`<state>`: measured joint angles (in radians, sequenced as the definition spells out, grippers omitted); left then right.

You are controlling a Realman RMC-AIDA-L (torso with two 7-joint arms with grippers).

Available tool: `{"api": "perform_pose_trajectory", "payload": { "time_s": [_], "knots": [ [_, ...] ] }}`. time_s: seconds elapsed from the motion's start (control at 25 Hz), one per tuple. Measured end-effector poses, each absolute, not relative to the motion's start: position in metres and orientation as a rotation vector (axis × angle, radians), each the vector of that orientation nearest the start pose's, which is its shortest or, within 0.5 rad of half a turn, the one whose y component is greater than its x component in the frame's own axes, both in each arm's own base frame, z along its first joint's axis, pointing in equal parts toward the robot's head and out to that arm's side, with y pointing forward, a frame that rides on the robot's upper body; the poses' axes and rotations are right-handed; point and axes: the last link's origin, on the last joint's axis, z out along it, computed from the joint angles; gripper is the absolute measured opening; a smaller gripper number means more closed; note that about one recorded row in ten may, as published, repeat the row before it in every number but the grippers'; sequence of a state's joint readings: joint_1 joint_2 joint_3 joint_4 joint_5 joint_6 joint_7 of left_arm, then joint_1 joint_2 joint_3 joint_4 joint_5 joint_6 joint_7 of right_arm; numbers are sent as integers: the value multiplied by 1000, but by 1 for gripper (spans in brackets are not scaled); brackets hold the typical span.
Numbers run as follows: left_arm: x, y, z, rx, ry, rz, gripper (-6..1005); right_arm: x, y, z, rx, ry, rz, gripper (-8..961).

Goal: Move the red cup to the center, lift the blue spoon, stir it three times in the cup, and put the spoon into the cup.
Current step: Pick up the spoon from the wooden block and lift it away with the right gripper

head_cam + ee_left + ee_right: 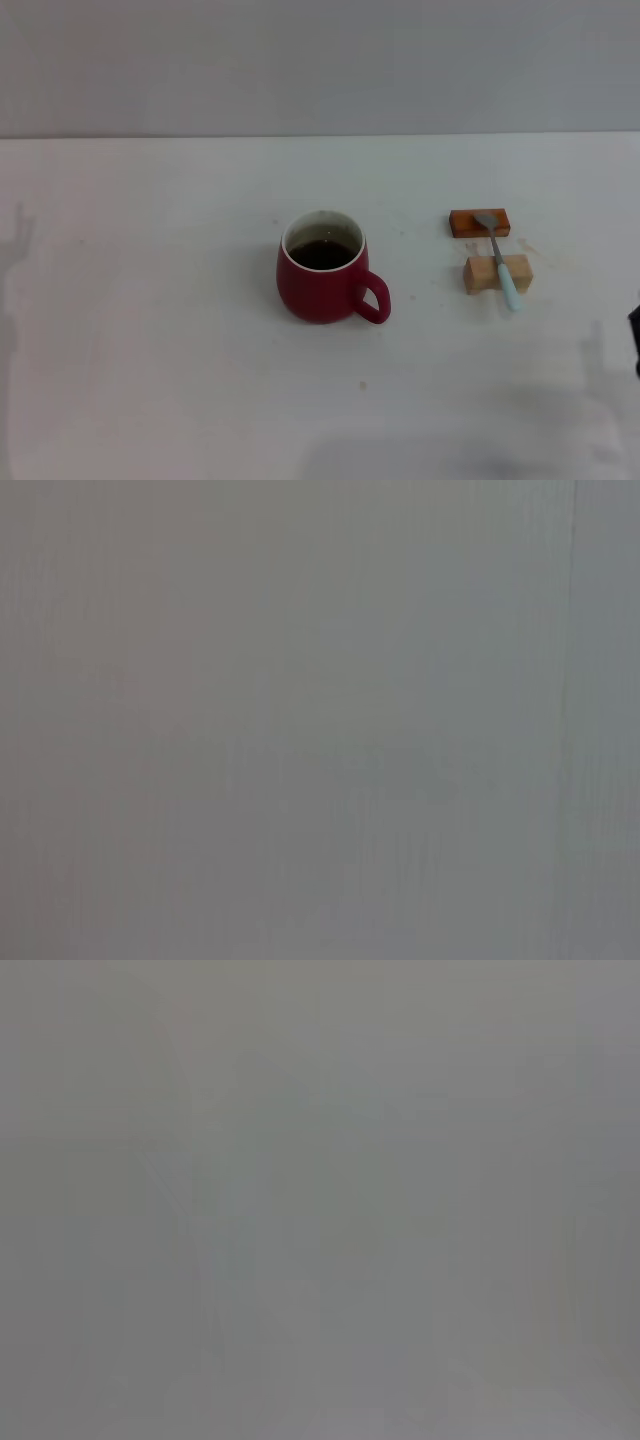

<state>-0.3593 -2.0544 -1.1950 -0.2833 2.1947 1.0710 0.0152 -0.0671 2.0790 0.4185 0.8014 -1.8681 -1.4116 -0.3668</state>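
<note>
- White tabletop [150, 350] below a plain grey wall; both wrist views show only featureless grey.
- The red cup [322, 268] stands upright near the middle of the tabletop, dark liquid inside, loop handle turned toward the robot's right and slightly toward the robot.
- The blue spoon [498, 256] lies well apart from the cup on the robot's right, bridging two supports: metal bowl on the orange-brown block [479, 222], pale blue handle over the pale wooden block [497, 274].
- Spoon long axis: roughly front to back, handle end nearer the robot.
- A dark sliver at the right edge, likely the right arm; right gripper not visible, state cannot be told.
- Left gripper: out of view.
- Judgement: the cup appears centred already; the right arm is nearer the spoon.
</note>
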Motion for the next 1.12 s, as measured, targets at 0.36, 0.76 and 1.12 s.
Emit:
{"api": "perform_pose_trajectory", "payload": {
  "time_s": [0.36, 0.76, 1.12],
  "knots": [
    [-374, 329, 44, -1188, -649, -578, 859, 295, 169, -78, -1429, 726, 667, 641],
    [-373, 330, 44, -1188, -646, -581, 859, 294, 164, -91, -1521, 742, 640, 627],
    [-373, 329, 44, -1197, -642, -574, 859, 296, 169, -103, -1623, 725, 591, 614]
  ]
}}
